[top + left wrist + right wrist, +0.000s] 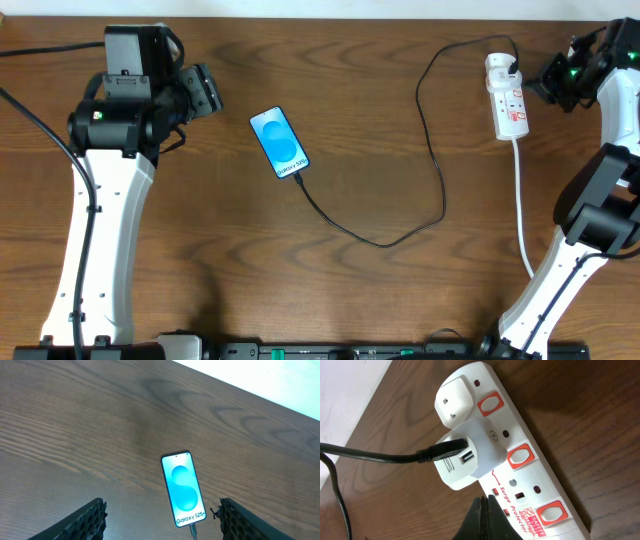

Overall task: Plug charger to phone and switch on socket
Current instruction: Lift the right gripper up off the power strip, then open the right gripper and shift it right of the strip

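Note:
The phone point(279, 143) lies flat on the wooden table with its blue screen lit. The charger's thin black cable point(430, 160) loops from the phone's lower end to the socket point(507, 97). In the left wrist view the connector point(192, 530) sits in the phone point(183, 488) under the "Galaxy" text. My left gripper point(162, 510) is open, hovering high to the left of the phone, and holds nothing. A white adapter point(467, 452) with the black cable point(380, 454) is plugged into the socket point(560, 485) beside a red switch point(520, 455). My right gripper point(485, 510) is shut and empty, its tips at the socket's near edge.
The socket's white cord point(522, 210) runs down the table on the right, beside the right arm's base. A second white plug point(452, 400) fills the far outlet. The table's back edge lies just behind the socket.

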Motion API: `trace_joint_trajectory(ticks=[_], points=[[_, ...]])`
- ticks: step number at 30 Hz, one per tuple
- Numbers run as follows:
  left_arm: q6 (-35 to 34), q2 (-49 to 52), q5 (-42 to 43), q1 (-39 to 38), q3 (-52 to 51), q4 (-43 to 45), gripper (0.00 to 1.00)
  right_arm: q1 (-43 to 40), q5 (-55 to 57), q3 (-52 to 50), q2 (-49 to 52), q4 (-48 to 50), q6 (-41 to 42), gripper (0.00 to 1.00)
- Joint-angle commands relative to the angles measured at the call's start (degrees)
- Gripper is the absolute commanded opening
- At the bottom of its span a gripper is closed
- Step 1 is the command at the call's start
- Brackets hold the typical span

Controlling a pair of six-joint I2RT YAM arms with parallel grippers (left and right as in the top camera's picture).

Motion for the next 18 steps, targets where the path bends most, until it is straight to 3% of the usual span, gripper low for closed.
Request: trace_joint_trajectory(ticks=[1, 5, 7, 10, 11, 13, 14, 18], points=[[0.5, 0.5, -0.8, 0.3, 0.2, -0.1, 0.73, 0.1, -0.8, 1.0, 0.3, -0.1, -0.9, 0.01], [0.5, 0.5, -0.8, 0.3, 0.2, -0.1, 0.73, 0.1, -0.8, 1.0, 0.3, 0.0, -1.3, 0.02], [0.5, 0.5, -0.8, 0.3, 0.2, -0.1, 0.73, 0.1, -0.8, 1.0, 0.3, -0.1, -1.3, 0.16], [0.5, 0.5, -0.8, 0.3, 0.2, -0.1, 0.73, 0.1, -0.8, 1.0, 0.3, -0.2, -1.9, 0.21], [0.5, 0.5, -0.8, 0.3, 0.2, -0.1, 0.73, 0.1, -0.8, 1.0, 0.3, -0.2, -1.9, 0.32], [0.5, 0.5, -0.8, 0.3, 0.2, -0.1, 0.73, 0.1, -0.8, 1.0, 0.3, 0.0, -1.9, 0.82], [0.5, 0.5, -0.8, 0.3, 0.2, -0.1, 0.73, 0.1, -0.8, 1.0, 0.3, 0.2, -1.9, 0.99], [0.5, 0.5, -0.8, 0.3, 0.2, -0.1, 0.73, 0.1, -0.8, 1.0, 0.3, 0.8, -1.9, 0.99]])
